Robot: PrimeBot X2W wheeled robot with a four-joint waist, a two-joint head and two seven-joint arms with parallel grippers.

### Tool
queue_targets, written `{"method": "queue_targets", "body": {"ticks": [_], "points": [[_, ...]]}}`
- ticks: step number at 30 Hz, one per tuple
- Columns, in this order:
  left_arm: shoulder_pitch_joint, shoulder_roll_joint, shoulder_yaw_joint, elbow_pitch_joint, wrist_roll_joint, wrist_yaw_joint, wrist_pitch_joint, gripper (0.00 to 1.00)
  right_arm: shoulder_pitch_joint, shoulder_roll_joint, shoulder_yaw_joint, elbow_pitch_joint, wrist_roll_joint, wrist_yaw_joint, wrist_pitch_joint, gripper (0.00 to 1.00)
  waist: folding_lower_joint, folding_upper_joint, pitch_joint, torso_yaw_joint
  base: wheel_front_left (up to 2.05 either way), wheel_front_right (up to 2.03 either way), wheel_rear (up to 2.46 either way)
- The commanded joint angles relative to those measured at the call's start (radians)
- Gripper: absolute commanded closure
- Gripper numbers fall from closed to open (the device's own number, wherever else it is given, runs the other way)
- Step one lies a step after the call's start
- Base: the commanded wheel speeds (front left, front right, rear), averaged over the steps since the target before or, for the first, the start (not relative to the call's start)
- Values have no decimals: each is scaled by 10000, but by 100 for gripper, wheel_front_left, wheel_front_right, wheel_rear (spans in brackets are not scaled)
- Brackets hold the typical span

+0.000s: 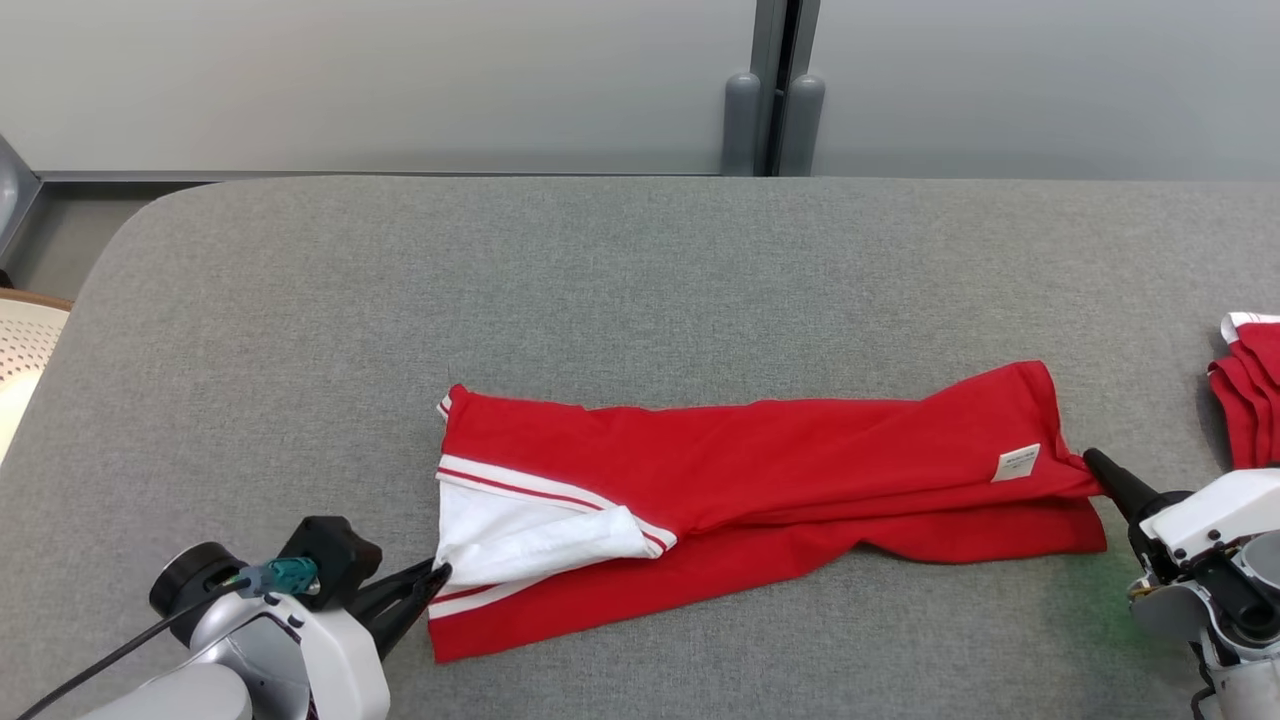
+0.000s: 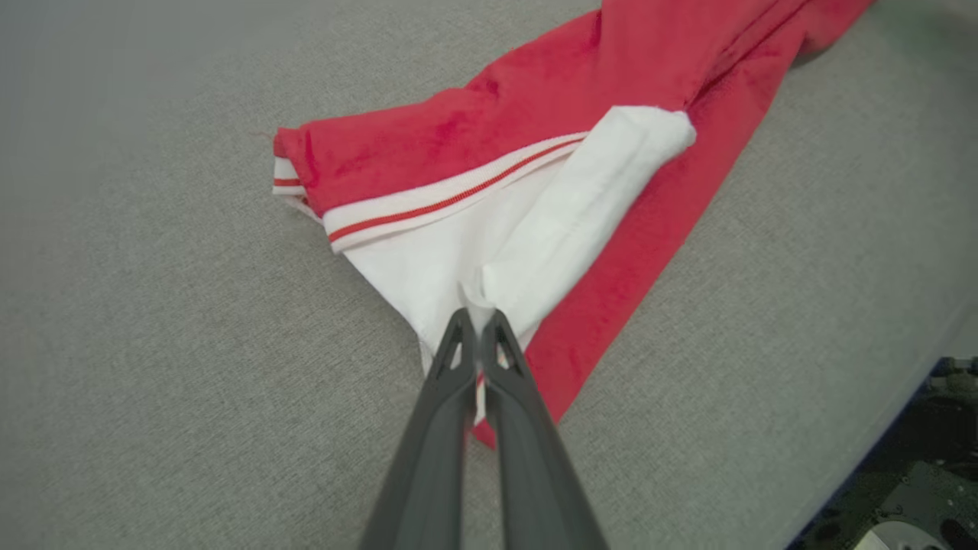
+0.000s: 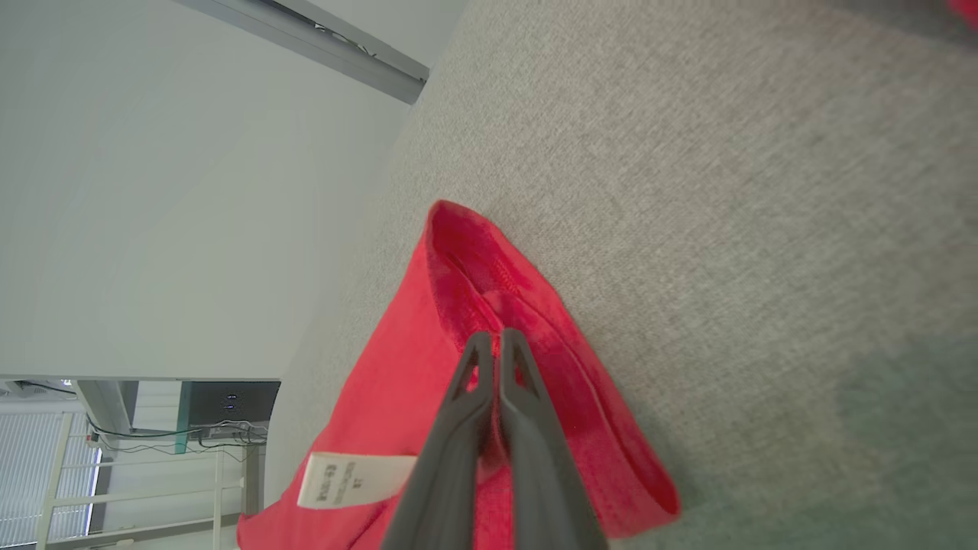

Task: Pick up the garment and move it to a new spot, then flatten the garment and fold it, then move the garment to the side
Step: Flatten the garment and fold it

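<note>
A red garment (image 1: 780,470) with white, red-striped trim lies stretched in a long band across the grey padded table (image 1: 600,270). My left gripper (image 1: 440,574) is shut on the white collar part at the garment's left end, seen up close as white cloth (image 2: 497,252) pinched between the dark fingers (image 2: 451,367). My right gripper (image 1: 1092,460) is shut on the red hem at the right end, near a small white label (image 1: 1016,463). In the right wrist view the fingers (image 3: 470,382) clamp the red fold (image 3: 489,283), with the label (image 3: 351,480) below.
A folded pile of red clothes (image 1: 1248,390) sits at the table's right edge. A pale perforated chair seat (image 1: 25,350) stands off the left edge. Grey wall panels and two posts (image 1: 775,120) rise behind the table. Bare grey padding lies beyond the garment.
</note>
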Motion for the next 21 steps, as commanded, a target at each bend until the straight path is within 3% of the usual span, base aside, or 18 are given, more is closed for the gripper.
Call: {"method": "queue_targets", "body": {"ticks": [1,9,10,11,13,17,21], "points": [[126,-15,-1,-5,67,-3,57,100,107,-80,-46,-5,-166,3,91,100,0,0,-4,-36,0,0,0],[493,-275,-151,475,205,-212,224,100,273,61,-232,-19,-897,3,390,100,0,0,-9,-170,0,0,0],[533,-317,-157,587,264,-198,214,100,305,57,-235,-23,-1043,3,413,60,0,0,-17,-182,0,0,0],[571,-373,-163,708,327,-79,141,70,336,38,-278,-44,-1183,3,352,0,0,0,-24,-193,0,0,0],[647,-484,-182,897,457,12,13,0,334,40,-453,25,-1427,3,188,0,0,0,-44,-221,0,0,0],[757,-660,-144,1125,278,25,-96,0,96,56,-771,-141,-1897,5,-285,0,0,0,-112,-238,0,0,0],[662,-728,275,1288,67,324,-503,0,-59,172,-900,-846,-2142,5,-1000,0,0,0,-212,-239,0,0,0]]}}
